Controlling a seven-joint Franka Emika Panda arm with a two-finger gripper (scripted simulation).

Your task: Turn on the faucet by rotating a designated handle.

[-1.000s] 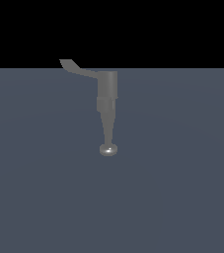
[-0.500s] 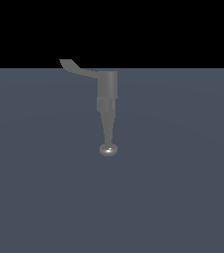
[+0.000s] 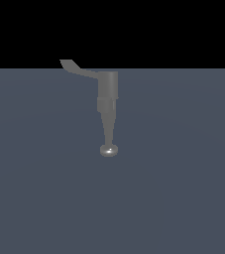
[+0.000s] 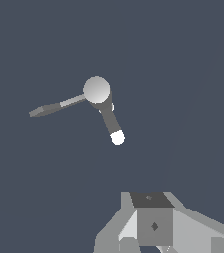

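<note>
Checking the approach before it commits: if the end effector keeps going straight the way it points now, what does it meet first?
Probably the bare grey surface. In the wrist view the end effector looks down from above, with the faucet and its handle off to one side. Depth is unclear, and the exterior view does not show the end effector.

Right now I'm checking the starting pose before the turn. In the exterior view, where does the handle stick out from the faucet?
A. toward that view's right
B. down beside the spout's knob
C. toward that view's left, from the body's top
C: the handle juts toward the exterior view's left from the top of the faucet body.
</note>
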